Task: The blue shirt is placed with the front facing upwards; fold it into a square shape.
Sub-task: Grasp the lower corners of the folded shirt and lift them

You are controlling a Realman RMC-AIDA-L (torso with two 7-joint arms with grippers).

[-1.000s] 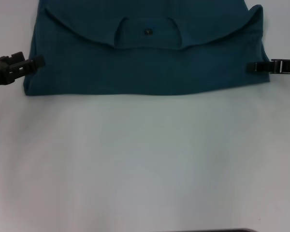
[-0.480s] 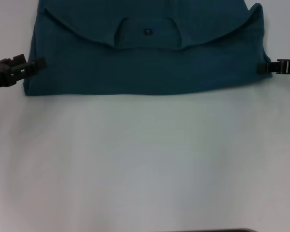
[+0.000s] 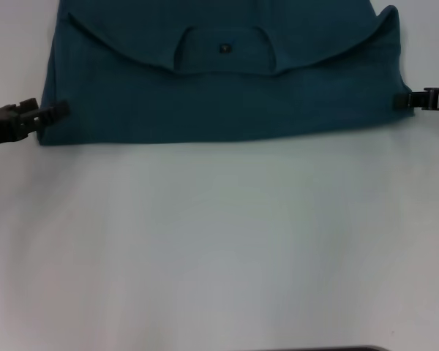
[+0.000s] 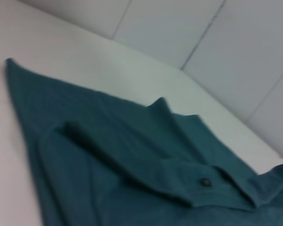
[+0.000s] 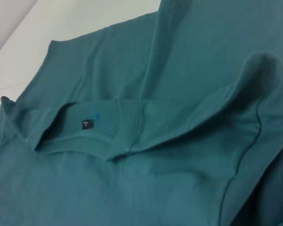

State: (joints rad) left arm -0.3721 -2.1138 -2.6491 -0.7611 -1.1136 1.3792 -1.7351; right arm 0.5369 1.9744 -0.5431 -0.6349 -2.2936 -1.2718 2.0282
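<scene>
The blue shirt [image 3: 219,88], soft matte cotton, lies folded into a wide band at the far side of the smooth white desk [image 3: 219,241], its round collar [image 5: 89,136] and small dark neck label [image 3: 223,48] facing up. The left hand [image 3: 50,113] touches the shirt's left edge and the right hand [image 3: 402,101] its right edge; whether either grips the cloth cannot be told.

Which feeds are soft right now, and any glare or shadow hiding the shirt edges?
Head view: evenly lit, no glare; the blue shirt edges read clean against the white table, with the left gripper and right gripper at its side edges. Left wrist view: blurred throughout. Right wrist view: sharper, neck label visible though unreadable; folds near the sleeve are shaded.
</scene>
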